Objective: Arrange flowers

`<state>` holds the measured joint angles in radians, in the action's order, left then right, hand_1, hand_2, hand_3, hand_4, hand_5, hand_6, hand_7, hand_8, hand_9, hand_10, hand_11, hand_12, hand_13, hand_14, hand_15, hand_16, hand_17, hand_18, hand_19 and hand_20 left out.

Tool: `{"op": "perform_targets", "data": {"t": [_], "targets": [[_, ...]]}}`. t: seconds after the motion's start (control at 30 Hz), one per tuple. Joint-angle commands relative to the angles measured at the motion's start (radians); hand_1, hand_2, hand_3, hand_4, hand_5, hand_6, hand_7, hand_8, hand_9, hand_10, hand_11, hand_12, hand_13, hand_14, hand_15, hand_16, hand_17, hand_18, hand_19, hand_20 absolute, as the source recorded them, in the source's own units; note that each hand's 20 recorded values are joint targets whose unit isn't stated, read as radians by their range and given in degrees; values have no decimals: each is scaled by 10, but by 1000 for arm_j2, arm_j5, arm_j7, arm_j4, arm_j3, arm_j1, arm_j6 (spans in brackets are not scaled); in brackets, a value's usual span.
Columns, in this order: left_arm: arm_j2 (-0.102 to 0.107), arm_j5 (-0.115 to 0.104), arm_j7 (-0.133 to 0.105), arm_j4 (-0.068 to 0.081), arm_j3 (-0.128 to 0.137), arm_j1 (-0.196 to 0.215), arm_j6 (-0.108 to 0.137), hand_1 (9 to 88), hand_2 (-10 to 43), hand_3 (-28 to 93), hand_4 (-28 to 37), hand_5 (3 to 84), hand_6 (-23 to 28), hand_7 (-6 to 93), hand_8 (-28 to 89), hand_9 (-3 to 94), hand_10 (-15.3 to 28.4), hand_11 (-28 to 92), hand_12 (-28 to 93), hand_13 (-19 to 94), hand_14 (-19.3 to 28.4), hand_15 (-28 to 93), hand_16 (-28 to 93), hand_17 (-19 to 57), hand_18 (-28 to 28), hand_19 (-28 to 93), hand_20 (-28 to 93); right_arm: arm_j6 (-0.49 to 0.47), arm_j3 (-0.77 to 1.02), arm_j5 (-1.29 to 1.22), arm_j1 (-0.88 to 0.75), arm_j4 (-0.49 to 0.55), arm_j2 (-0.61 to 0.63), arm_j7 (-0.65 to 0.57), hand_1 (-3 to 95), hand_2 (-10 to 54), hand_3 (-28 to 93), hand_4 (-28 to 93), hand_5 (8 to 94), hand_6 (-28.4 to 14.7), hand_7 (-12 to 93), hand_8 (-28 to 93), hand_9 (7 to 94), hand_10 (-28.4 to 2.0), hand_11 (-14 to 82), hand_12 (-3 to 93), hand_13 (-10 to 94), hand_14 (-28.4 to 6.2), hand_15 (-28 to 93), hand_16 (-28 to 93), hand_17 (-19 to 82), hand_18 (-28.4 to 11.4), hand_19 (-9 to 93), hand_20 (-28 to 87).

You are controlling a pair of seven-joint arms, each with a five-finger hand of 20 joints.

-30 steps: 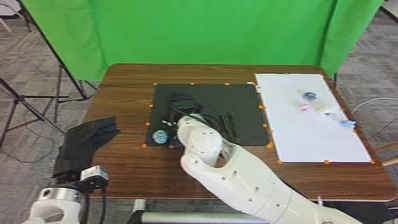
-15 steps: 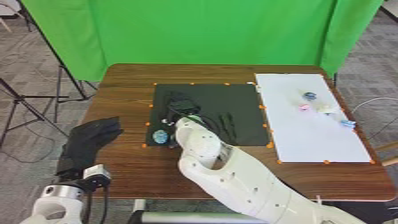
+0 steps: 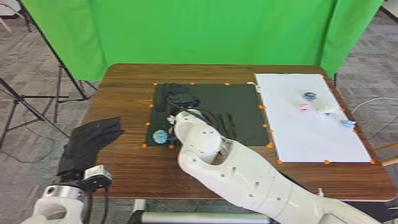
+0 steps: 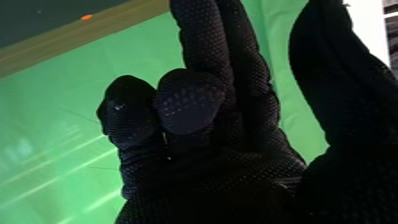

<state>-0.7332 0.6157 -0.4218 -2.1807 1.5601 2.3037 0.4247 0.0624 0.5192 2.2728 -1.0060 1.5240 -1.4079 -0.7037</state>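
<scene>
Flowers (image 3: pixel 327 109) lie right on the white sheet (image 3: pixel 320 145); a blue one (image 3: pixel 160 136) sits near left on the mat (image 3: pixel 240 100). The right hand (image 3: pixel 178 94), thumb wide, looks unladen; pinch stems gently, sparing petals.

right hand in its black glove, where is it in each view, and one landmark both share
Head view: the right hand is over the far left part of the black rectangular mat.
Right wrist view: it is large and close up, in front of the green cloth backdrop.
Shared landmark: that backdrop, beyond the brown wooden table.
</scene>
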Motion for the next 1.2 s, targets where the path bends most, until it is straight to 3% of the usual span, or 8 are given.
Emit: {"op": "perform_targets", "data": {"t": [0.03, 0.17, 0.23, 0.37, 0.57, 0.77, 0.8, 1.2], "targets": [[48, -62, -91, -15, -13, 44, 53, 283, 60, 817, -172, 531, 153, 210, -105, 432, 226, 378, 100, 290, 282, 659, -142, -81, 234, 602, 142, -223, 90, -3, -45, 18, -23, 16, 291, 23, 766, -282, 672, -58, 254, -134, 715, -160, 256, 172, 728, -96, 774, 253, 531, -169, 932, 415], [54, -74, -106, -18, -12, 59, 59, 283, 59, 817, -172, 531, 153, 210, -105, 432, 226, 378, 99, 289, 282, 658, -142, -81, 234, 603, 141, -348, 121, 26, -71, 35, -17, 51, 249, 32, 766, -275, 652, -82, 220, -121, 681, -186, 233, 170, 711, -110, 777, 251, 509, -185, 932, 416], [44, -65, -98, -22, -1, 71, 57, 283, 60, 817, -172, 531, 153, 210, -105, 433, 226, 378, 100, 289, 282, 658, -142, -81, 234, 603, 142, -399, 124, 61, -79, 46, -12, 78, 245, 34, 764, -272, 649, -85, 215, -116, 675, -189, 230, 172, 707, -113, 779, 249, 504, -188, 932, 417], [54, -79, -113, -22, -6, 74, 63, 283, 59, 818, -172, 531, 153, 210, -105, 432, 225, 378, 100, 290, 282, 659, -142, -81, 234, 603, 142, -409, 116, 99, -84, 53, -1, 103, 207, 51, 751, -263, 633, -96, 196, -111, 625, -214, 211, 172, 674, -125, 788, 244, 485, -196, 932, 419], [48, -69, -105, -20, -10, 66, 60, 283, 61, 817, -171, 531, 153, 210, -105, 432, 225, 378, 100, 291, 282, 659, -142, -81, 234, 603, 142, -416, 124, 97, -87, 51, -3, 110, 191, 65, 749, -258, 631, -98, 178, -107, 606, -224, 206, 176, 660, -129, 795, 237, 479, -197, 932, 421], [48, -69, -106, -18, -13, 60, 61, 283, 60, 818, -170, 531, 153, 209, -105, 432, 225, 378, 100, 292, 283, 660, -142, -81, 234, 603, 141, -408, 131, 84, -89, 48, -13, 124, 192, 67, 749, -257, 630, -99, 165, -108, 599, -205, 188, 168, 662, -129, 797, 230, 476, -199, 932, 424], [42, -61, -95, -17, -11, 57, 56, 283, 60, 818, -170, 531, 153, 209, -105, 432, 225, 378, 100, 292, 282, 660, -142, -81, 234, 603, 141, -412, 136, 82, -91, 47, -15, 125, 193, 67, 751, -256, 628, -97, 162, -109, 598, -200, 181, 165, 664, -129, 797, 228, 476, -200, 932, 423], [57, -76, -109, -17, -18, 53, 67, 284, 62, 817, -170, 531, 153, 209, -105, 432, 226, 379, 100, 292, 283, 660, -142, -81, 233, 603, 142, -430, 169, 2, -100, 41, -37, 117, 207, 60, 759, -264, 586, -91, 145, -112, 570, -173, 135, 149, 681, -120, 798, 219, 479, -207, 932, 432]]}}
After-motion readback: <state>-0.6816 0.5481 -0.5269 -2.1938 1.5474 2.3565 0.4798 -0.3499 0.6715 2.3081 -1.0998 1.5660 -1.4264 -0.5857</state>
